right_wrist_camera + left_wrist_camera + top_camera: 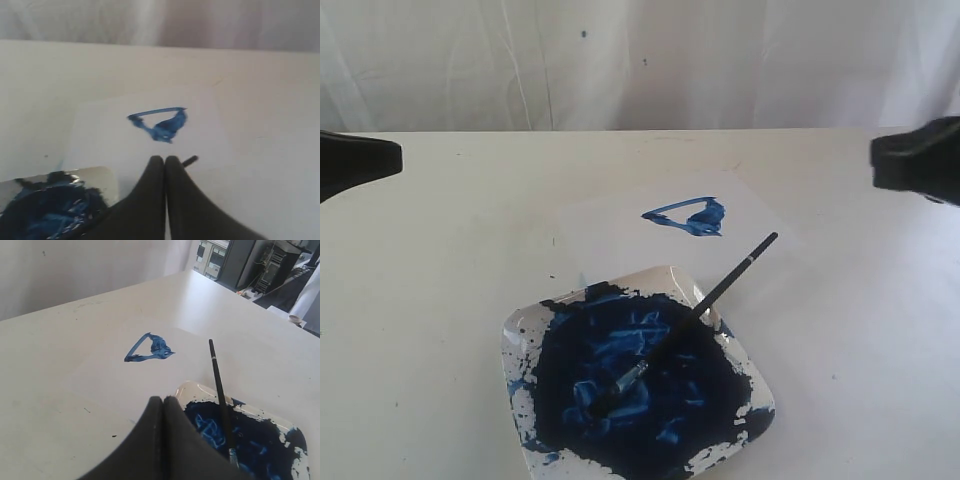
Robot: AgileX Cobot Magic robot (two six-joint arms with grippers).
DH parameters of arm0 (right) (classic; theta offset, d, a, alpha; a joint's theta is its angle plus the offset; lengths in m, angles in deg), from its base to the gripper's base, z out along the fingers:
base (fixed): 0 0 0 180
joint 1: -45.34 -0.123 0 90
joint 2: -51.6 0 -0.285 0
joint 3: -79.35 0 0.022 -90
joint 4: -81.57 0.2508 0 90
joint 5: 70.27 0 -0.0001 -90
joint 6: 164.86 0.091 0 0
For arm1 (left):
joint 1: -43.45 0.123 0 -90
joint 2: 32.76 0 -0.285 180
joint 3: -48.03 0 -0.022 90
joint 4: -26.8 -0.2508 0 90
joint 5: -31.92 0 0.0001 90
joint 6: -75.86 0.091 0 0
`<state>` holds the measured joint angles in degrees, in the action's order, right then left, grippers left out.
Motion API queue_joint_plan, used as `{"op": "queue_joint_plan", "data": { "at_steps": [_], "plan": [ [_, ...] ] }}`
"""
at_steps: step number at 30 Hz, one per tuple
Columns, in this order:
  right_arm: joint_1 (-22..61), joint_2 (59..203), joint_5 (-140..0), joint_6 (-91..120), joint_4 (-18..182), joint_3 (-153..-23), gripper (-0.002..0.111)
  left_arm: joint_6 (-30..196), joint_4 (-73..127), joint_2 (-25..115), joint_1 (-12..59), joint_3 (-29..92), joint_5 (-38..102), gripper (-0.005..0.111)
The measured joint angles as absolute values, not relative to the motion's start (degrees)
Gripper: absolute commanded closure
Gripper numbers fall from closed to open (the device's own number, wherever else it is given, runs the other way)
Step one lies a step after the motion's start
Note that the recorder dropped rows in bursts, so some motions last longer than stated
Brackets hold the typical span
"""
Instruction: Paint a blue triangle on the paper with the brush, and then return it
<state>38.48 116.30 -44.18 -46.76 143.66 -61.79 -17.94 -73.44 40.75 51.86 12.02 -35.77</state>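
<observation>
Looks to me like you're basically at the wrap-up here: the triangle (688,216) is down on the paper (620,240), just past the far corner of the plate (515,335), and the brush (695,310) is lying across the plate with its bristles in the dark paint and the handle poking out over the rim toward the paper. So the only thing to get right, I'd say, is leaving it all alone. Keep both arms high and out wide, because that handle sticks up at an angle, and one nudge could flip the brush or drag wet blue across the sheet. The triangle looks thick in one corner, so it's probably wet too; don't sweep anything low over it. As for the claws: the left claw (162,399) is pinched fully closed, fingers pressed together with nothing between them, touching nothing. Same deal with the right claw (164,159), closed and empty. The handle tip shows just past its fingertips in the wrist cam, but the exterior cam has both claws well apart from the brush, off at the table (440,250) edges.
</observation>
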Motion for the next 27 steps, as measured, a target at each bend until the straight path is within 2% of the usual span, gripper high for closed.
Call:
{"op": "queue_joint_plan", "data": {
  "at_steps": [2, 8, 27],
  "plan": [
    [38.5, 106.3, -51.4, -46.7, 141.0, -55.4, 0.108, -16.4, -73.4, 40.7, 51.9, 12.0, -34.4, 0.107],
    [38.5, 94.4, -53.5, -46.6, 140.2, -50.2, 0.108, -13.8, -73.4, 40.7, 51.9, 12.0, -33.6, 0.107],
    [38.5, 92.1, -53.7, -46.3, 140.0, -50.2, 0.108, -13.1, -73.4, 40.7, 51.9, 12.0, -33.2, 0.107]
  ]
}}
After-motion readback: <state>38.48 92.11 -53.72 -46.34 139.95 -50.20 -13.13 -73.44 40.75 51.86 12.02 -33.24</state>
